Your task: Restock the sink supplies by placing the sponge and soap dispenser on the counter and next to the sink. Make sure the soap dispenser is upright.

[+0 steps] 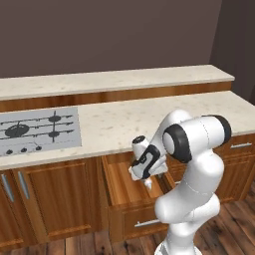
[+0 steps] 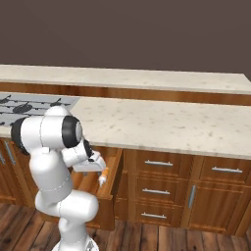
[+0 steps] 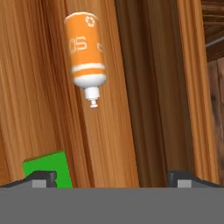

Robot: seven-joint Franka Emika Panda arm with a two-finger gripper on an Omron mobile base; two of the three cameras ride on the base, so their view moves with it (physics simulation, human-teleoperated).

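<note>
Item: retrieval from open drawer (image 1: 124, 187). My end effector (image 3: 111, 177) hangs released above it. Soap dispenser (image 3: 85, 54) lies flat inside; sponge (image 3: 47, 168) near my left fingertip. Next: descend, grip one, lift to table (image 1: 124, 119).

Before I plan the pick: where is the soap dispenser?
In the hand view the soap dispenser lies on its side on the wooden floor of the open drawer, up and right of the green sponge.
</note>
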